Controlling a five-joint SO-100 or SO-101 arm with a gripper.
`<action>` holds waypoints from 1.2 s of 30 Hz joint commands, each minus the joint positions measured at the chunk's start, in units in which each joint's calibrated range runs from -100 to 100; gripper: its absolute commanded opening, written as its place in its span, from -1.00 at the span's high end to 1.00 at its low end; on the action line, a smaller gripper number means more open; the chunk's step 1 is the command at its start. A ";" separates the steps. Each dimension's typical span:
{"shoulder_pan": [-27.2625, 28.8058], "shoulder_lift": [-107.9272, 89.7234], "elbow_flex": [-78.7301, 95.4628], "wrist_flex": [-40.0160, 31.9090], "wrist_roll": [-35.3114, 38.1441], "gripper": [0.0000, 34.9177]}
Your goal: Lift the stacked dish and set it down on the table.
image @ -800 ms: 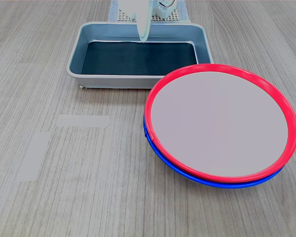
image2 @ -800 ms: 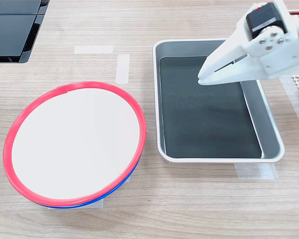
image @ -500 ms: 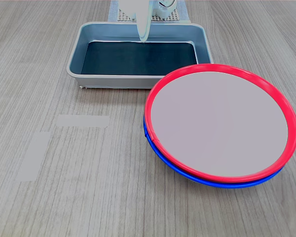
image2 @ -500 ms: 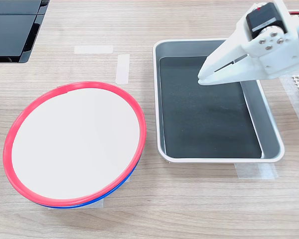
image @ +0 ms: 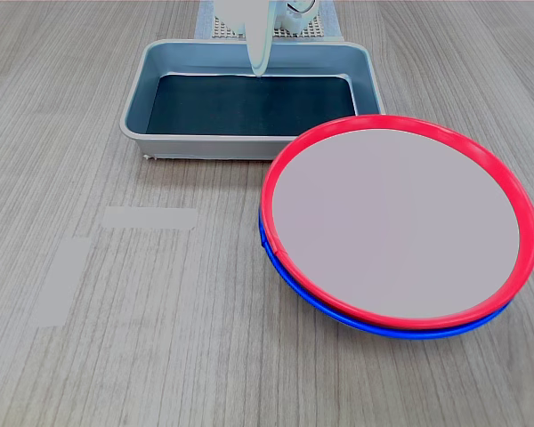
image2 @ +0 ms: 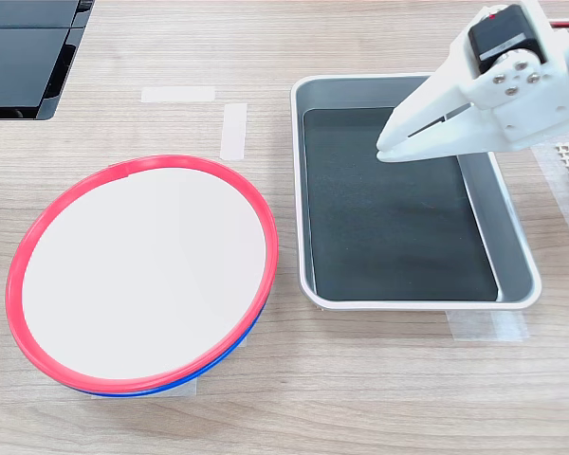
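Counting dishes – one red-rimmed dish (image2: 142, 275) atop one blue-rimmed dish (image: 338, 313); one tray (image2: 512, 237).

My first exterior view looks down at the counter (image: 116, 356) toward the arm. My second exterior view looks steeply down from the side. Both share the tray (image: 133, 107) (image2: 512, 256).

No readable text, label, brand, number or sign in either exterior view.
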 commanded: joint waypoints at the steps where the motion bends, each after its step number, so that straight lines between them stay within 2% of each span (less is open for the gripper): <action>1: 0.40 -0.34 0.00 0.19 0.15 0.98; 16: -0.26 -0.34 0.00 0.19 0.54 0.98; 20: -2.61 3.41 -2.00 -0.30 0.73 0.98; 22: -2.90 6.65 -5.37 -0.30 1.32 0.88; 25: -4.78 16.29 -14.02 -1.54 2.88 0.61; 30: -9.48 39.40 -34.23 -1.70 4.49 0.42; 36: -10.52 56.29 -48.61 -1.04 5.47 0.28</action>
